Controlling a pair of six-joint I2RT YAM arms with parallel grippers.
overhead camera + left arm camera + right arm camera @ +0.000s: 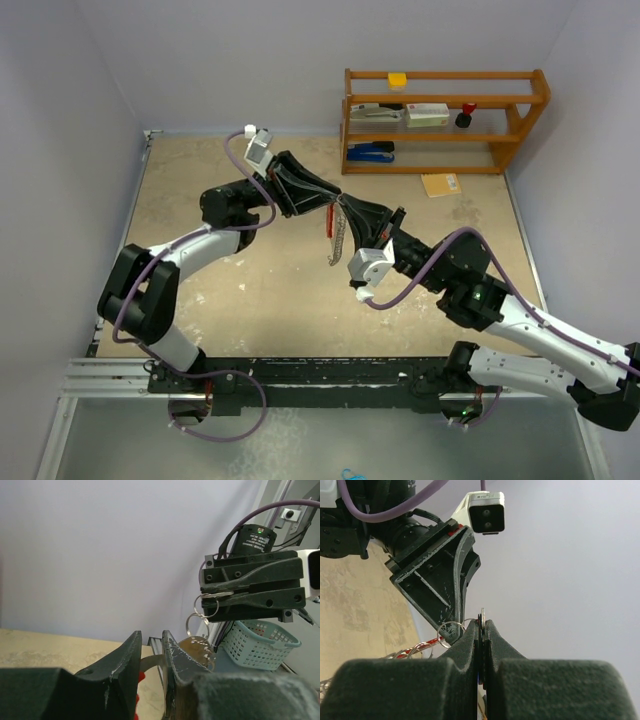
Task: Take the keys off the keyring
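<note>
two pincers hold the work in mid-air above the table (200, 290). the right pincer (481, 624) is clamped on the keys (218, 595), a thin flat blade. the left pincer (152, 642) nips the keyring (338, 238), its red strip and chain dangling. it all looks light, stiff and slick, and the split ring (204, 609) probably resists. hold flat faces near the head.

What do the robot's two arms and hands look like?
Both arms have white tubular links and black joints. The left arm and the right arm each carry a looping purple cable and a white camera box at the wrist. The left hand and the right hand are black, with two wedge-shaped fingers. A green light glows on the right arm.
</note>
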